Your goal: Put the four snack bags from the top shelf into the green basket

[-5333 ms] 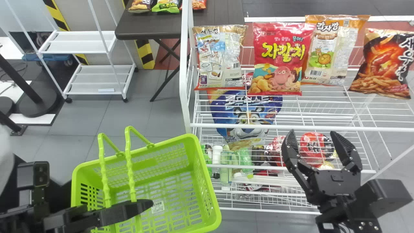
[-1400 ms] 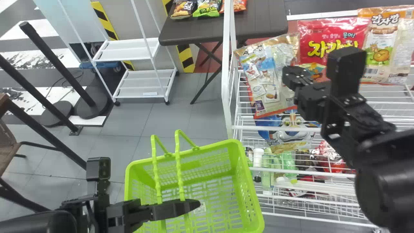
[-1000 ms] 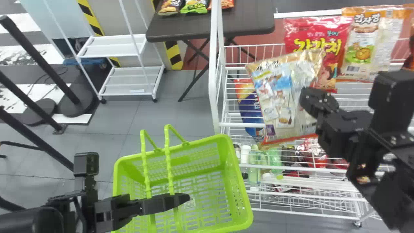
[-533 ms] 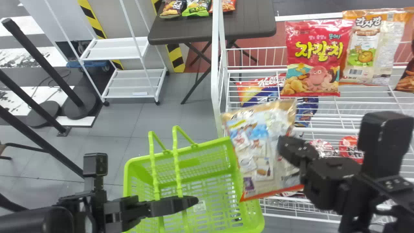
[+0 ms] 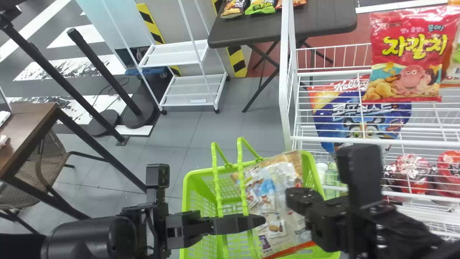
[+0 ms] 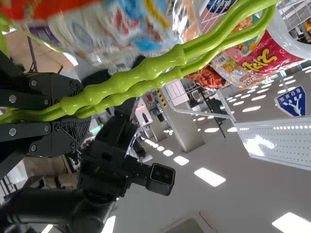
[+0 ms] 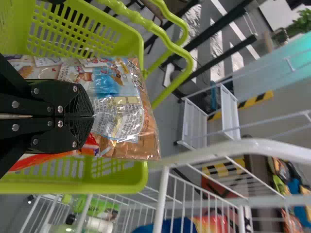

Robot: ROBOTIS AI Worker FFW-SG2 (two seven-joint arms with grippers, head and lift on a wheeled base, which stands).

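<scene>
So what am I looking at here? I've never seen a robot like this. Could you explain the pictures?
It's a robot with two black arms. The wide picture comes from its head, looking down. The other two come from cameras on its wrists and are turned sideways.

The left arm has its jaws closed around the handles of a green basket. The right arm has its jaws pinching a beige-and-blue snack bag at the basket's mouth.

Beside it is a white wire rack. Its top shelf carries a red octopus snack bag, with another snack bag partly behind; a blue bag with a cartoon tiger is lower down. More small bags lie on the dark table beyond.
</scene>
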